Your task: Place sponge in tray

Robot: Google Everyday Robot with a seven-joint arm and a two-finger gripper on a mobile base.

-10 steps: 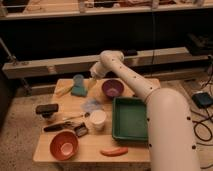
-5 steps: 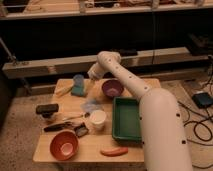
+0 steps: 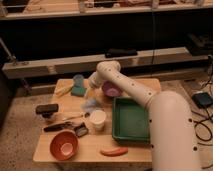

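Note:
The teal-green sponge (image 3: 78,91) lies flat at the back left of the wooden table, just in front of a light-blue cup (image 3: 78,79). My gripper (image 3: 92,91) hangs from the white arm just right of the sponge, a little above the table, open and holding nothing. The sponge is apart from it. The dark-green tray (image 3: 131,134) sits on the right half of the table, in front of the gripper and to its right. Nothing lies in it.
A purple bowl (image 3: 111,90) stands right behind the tray, close to the gripper. A white cup (image 3: 97,119) stands left of the tray, and an orange bowl (image 3: 65,145) sits front left. Black tools (image 3: 46,109) lie at the left, and a red sausage-shaped thing (image 3: 114,151) at the front edge.
The arm has come down a little beside the sponge. The sponge and the other things lie where they were.

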